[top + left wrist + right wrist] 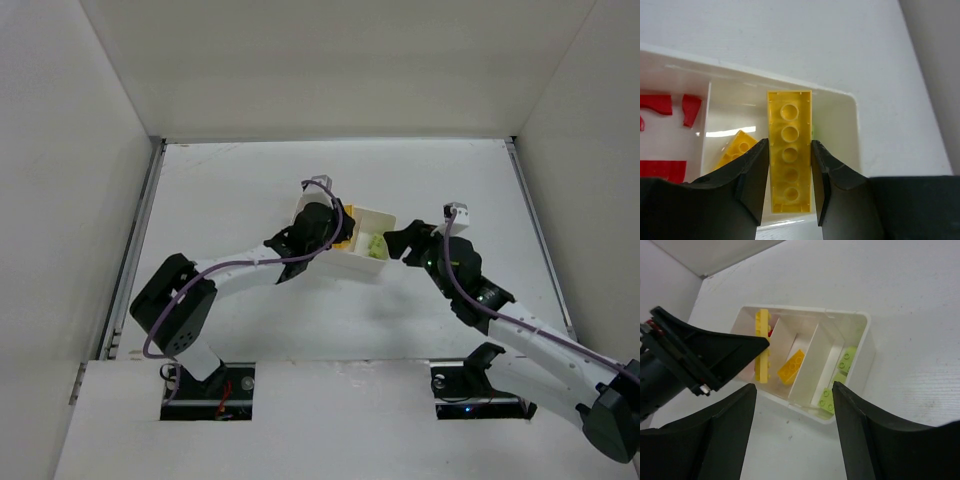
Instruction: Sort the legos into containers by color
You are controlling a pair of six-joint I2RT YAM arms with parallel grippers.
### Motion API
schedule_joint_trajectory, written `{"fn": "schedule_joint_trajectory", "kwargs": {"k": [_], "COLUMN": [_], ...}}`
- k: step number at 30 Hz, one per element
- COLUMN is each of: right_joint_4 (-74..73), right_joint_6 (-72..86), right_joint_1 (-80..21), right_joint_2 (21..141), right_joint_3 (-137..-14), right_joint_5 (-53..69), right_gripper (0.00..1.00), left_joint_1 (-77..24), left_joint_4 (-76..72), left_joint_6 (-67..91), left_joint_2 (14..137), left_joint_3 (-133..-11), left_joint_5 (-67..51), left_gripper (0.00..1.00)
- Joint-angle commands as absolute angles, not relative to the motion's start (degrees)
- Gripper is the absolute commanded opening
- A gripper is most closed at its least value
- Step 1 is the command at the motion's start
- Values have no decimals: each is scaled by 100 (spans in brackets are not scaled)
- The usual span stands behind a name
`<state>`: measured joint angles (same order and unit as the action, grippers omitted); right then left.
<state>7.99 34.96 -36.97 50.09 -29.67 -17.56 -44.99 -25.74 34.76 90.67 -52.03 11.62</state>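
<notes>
The left hand (pixel 789 146) is clamped on a long yellow brick (pixel 789 112) above the white tray (pixel 854 131); the right hand (pixel 794 390) hangs beside the tray, fingers apart, empty.

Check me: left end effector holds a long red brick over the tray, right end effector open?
No. The brick in the left end effector is yellow, not red, per the left wrist view. Rest holds: over the tray, right end effector open.

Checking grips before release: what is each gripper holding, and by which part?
The left gripper clamps a long yellow plastic brick by its two long sides, along its near half. The right gripper holds nothing.
</notes>
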Motion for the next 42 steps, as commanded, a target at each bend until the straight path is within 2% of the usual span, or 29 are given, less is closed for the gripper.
{"fn": "schedule_joint_trajectory", "kwargs": {"k": [1,7,12,17,19,20,21,25,26,27,33,36,42], "right_joint_4": [862,835,835,686,598,580,580,571,563,554,133,-52,-378], "right_joint_6": [3533,3489,3472,3366,3357,3366,3384,3489,3524,3551,3621,3673,3744], "right_joint_1": [-3757,-3757,-3757,-3757,-3696,-3687,-3678,-3704,-3704,-3704,-3748,-3766,-3775], "right_joint_2": [4773,4702,4702,4623,4474,4378,4307,4192,4184,4157,3894,3718,3375], "right_joint_3": [-2936,-2909,-2944,-3006,-2997,-2980,-2953,-2830,-2795,-2760,-2628,-2567,-2259], "right_joint_5": [-1758,-1696,-1696,-1696,-1696,-1705,-1722,-1767,-1784,-1819,-2329,-2373,-2434], "right_gripper": [69,72,74,75,75,76,76,78,82,100,100,100,100], "left_joint_1": [-4618,-4706,-4856,-4847,-4821,-4812,-4803,-4733,-4741,-4733,-4470,-4215,-3899], "left_joint_4": [-2373,-2136,-2188,-2171,-2145,-2145,-2136,-1926,-1820,-1698,-57,929,2379], "left_joint_6": [2892,2760,2549,2329,2277,2259,2250,2337,2381,2425,3162,3847,4780], "left_joint_2": [9131,9343,9018,8430,8088,7877,7675,6779,6541,6278,4319,3527,3216], "left_joint_3": [-5510,-5678,-5695,-5669,-5599,-5546,-5494,-5134,-4994,-4836,-3772,-3411,-3225], "left_joint_5": [1678,1828,1933,1995,2039,2083,2109,2311,2442,2600,3699,3779,3788], "left_gripper": [17,26,52,65,73,81,100,100,100,100,100,100,100]}}
